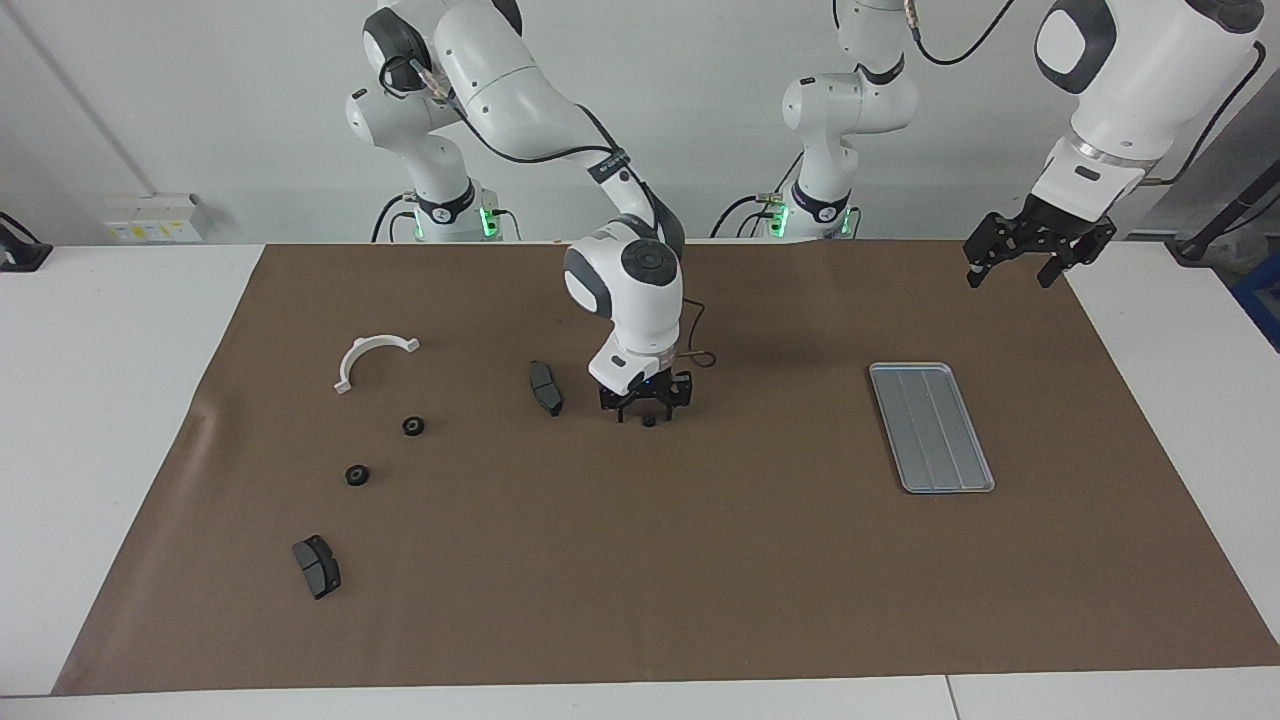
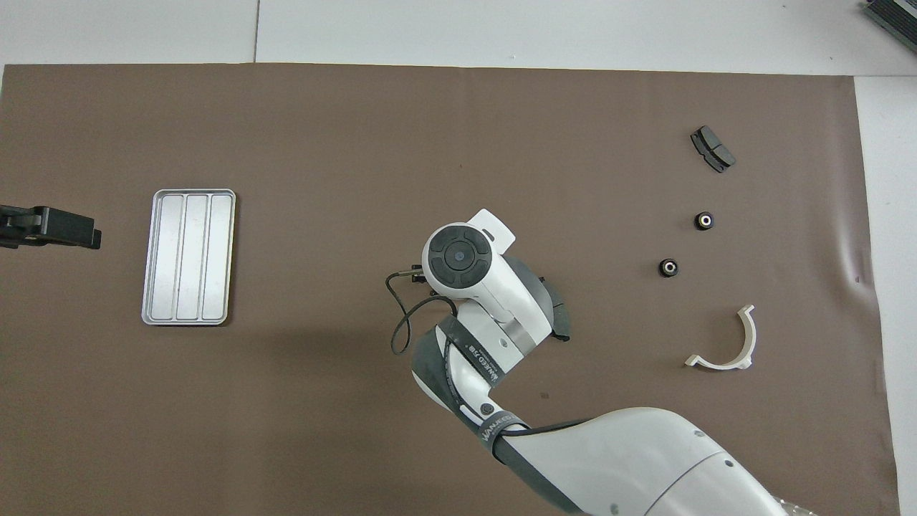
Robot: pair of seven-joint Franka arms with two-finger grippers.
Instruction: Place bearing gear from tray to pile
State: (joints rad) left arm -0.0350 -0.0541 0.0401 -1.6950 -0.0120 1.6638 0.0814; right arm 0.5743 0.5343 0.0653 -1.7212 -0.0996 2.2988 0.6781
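Observation:
The silver tray (image 1: 930,425) lies on the brown mat toward the left arm's end and holds nothing; it also shows in the overhead view (image 2: 188,256). My right gripper (image 1: 646,408) is low over the middle of the mat, open, with a small black gear (image 1: 648,421) on the mat between its fingertips. In the overhead view the wrist hides both. The pile is two black gears (image 1: 413,426) (image 1: 357,475) toward the right arm's end, also seen from overhead (image 2: 706,221) (image 2: 668,268). My left gripper (image 1: 1012,272) waits raised and open over the mat's edge.
One dark brake pad (image 1: 545,388) lies just beside my right gripper, toward the right arm's end. Another brake pad (image 1: 316,566) lies farther from the robots than the pile. A white half-ring bracket (image 1: 372,360) lies nearer to the robots than the pile.

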